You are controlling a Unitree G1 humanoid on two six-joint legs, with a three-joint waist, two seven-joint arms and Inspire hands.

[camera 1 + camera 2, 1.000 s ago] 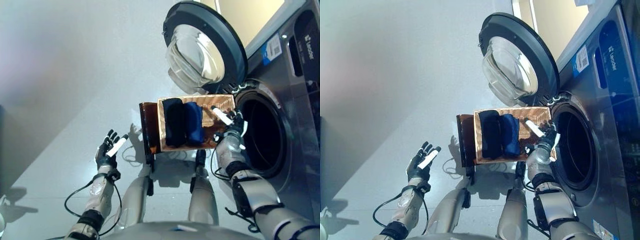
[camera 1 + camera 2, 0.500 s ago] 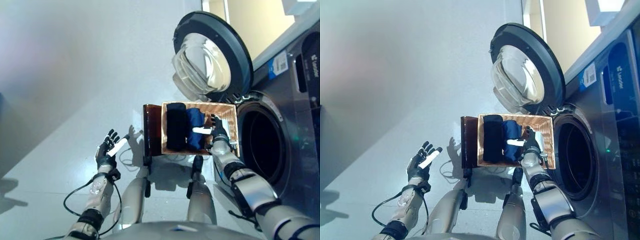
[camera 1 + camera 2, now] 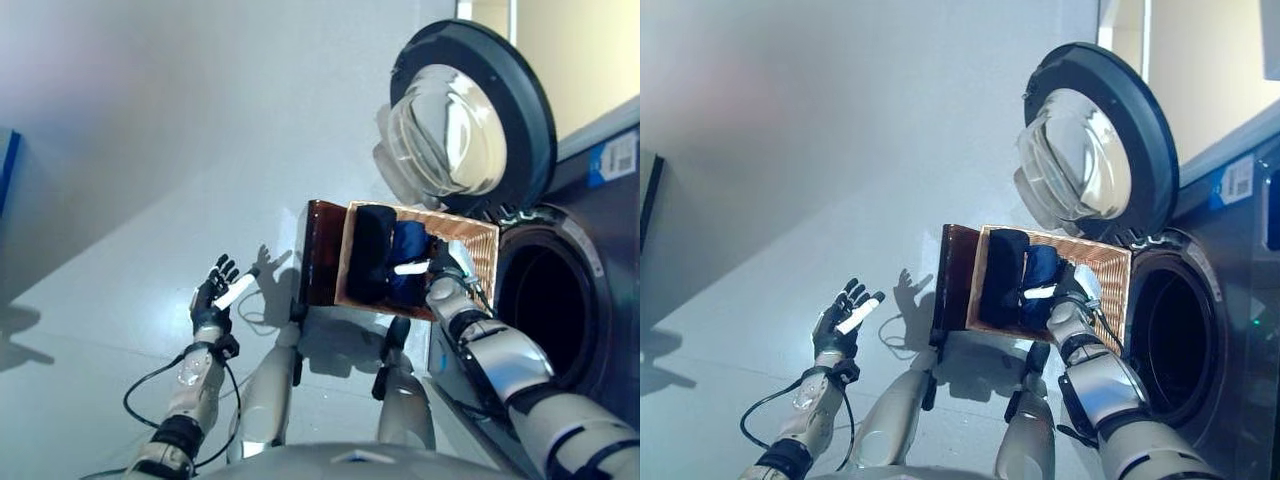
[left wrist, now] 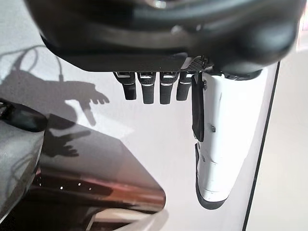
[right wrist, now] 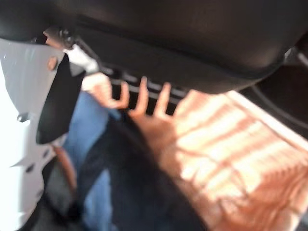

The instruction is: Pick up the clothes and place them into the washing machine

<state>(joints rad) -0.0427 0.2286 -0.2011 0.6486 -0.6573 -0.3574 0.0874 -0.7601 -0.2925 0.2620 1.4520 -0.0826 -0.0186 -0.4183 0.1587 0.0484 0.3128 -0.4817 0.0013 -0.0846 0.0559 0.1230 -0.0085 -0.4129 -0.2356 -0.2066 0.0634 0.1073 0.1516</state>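
Observation:
A black garment (image 3: 370,255) and a blue garment (image 3: 408,243) lie folded side by side in a woven basket (image 3: 482,258) in front of the washing machine. My right hand (image 3: 443,272) is inside the basket, over the blue garment, with its white thumb lying across that cloth. In the right wrist view its fingers reach down beside the blue cloth (image 5: 91,120), against the bare wicker, gripping nothing. My left hand (image 3: 213,297) hovers open over the floor on the left, empty, its thumb (image 4: 214,139) straight.
The washing machine's dark drum opening (image 3: 555,310) gapes just right of the basket. Its round glass door (image 3: 470,110) stands swung open above the basket. A brown stand (image 3: 322,250) adjoins the basket's left side. Pale floor spreads to the left.
The camera has shifted. My right hand has moved from the basket's edge by the drum into the basket, onto the blue garment. The left hand stays as it was.

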